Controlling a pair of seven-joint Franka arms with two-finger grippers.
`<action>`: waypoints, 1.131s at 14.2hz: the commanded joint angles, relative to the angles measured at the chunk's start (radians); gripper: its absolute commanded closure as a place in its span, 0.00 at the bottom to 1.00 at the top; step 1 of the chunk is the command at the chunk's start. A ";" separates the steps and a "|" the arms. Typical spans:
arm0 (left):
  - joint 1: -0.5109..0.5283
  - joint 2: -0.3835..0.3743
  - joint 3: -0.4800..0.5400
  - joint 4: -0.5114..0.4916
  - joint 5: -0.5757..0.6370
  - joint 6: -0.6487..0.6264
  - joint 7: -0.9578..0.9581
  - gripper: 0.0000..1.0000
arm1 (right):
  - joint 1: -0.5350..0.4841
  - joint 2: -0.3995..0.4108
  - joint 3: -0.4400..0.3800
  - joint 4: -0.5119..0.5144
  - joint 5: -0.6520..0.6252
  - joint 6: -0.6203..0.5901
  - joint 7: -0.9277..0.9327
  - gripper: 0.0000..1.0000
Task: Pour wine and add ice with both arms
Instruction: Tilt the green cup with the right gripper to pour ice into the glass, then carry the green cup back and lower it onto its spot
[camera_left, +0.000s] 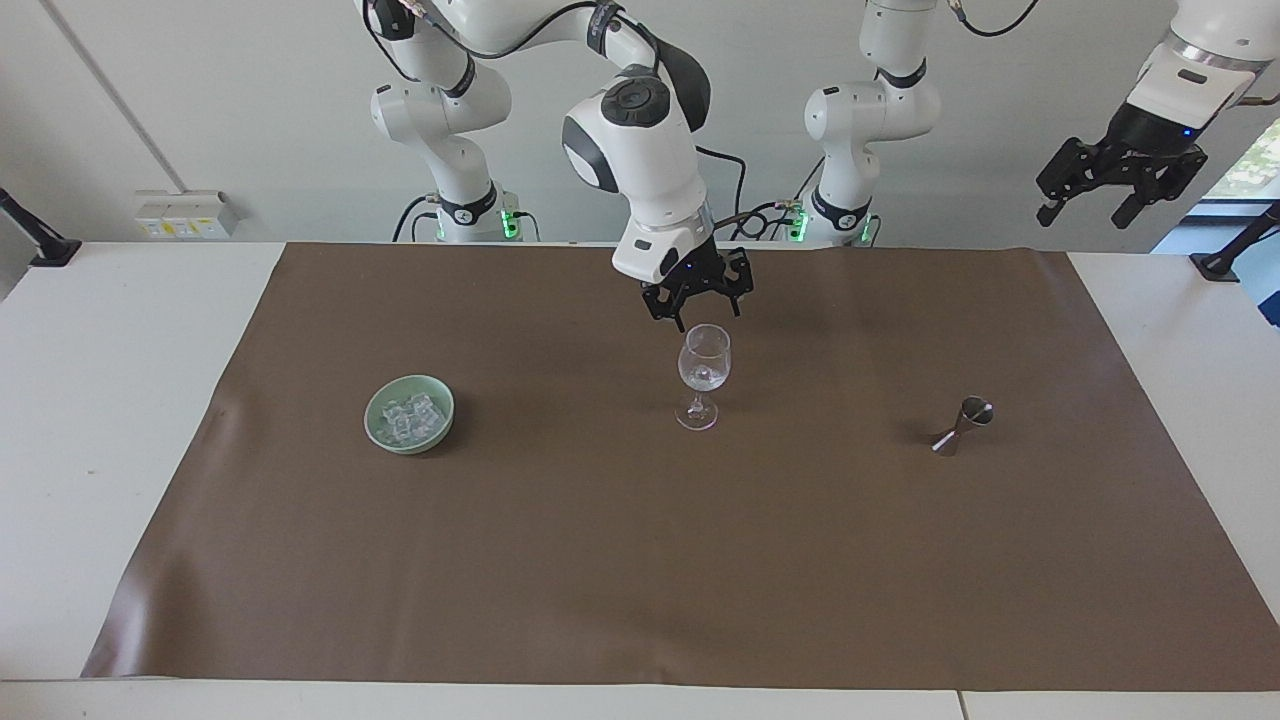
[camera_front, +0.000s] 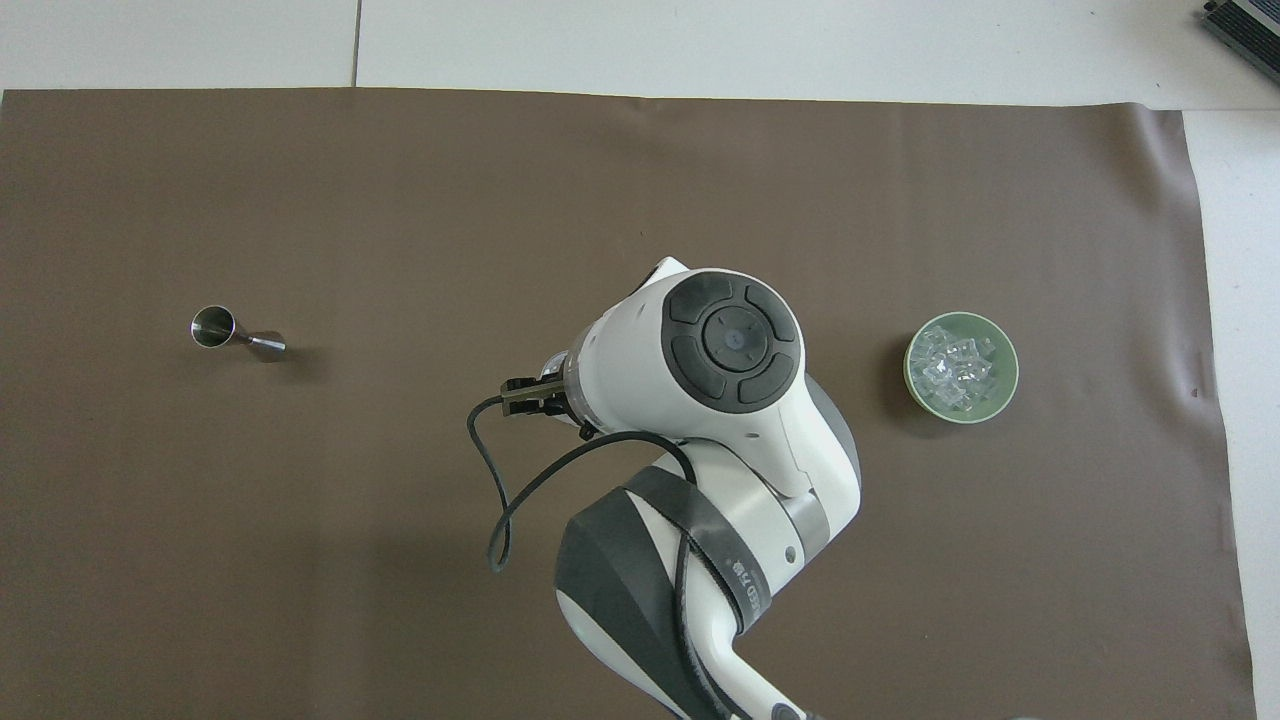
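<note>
Facing view: we see the right gripper (camera_left: 705, 303) spread open, empty, over the glass (camera_left: 704, 373); ice (camera_left: 408, 416) fills the bowl (camera_left: 437, 431). The left gripper (camera_left: 1108, 198) waits open, raised off the mat's (camera_left: 640, 560) edge.

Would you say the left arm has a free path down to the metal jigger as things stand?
Probably yes. The left gripper hangs open, high over the left arm's end of the table, and the jigger stands alone on the brown mat with nothing beside it. The right gripper is over the wine glass, well clear.

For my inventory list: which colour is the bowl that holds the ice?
Pale green; the bowl shows best in the overhead view.
</note>
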 joint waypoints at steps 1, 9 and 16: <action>0.011 -0.019 -0.008 -0.029 0.007 0.048 0.017 0.00 | -0.016 -0.002 0.009 -0.007 0.002 0.007 -0.029 0.00; -0.015 0.033 -0.022 0.035 0.007 0.036 0.049 0.00 | -0.045 -0.051 0.001 0.003 -0.022 -0.061 -0.031 0.00; -0.029 0.117 -0.050 0.164 0.005 -0.019 0.049 0.00 | -0.255 -0.137 -0.002 0.005 -0.090 -0.220 -0.256 0.00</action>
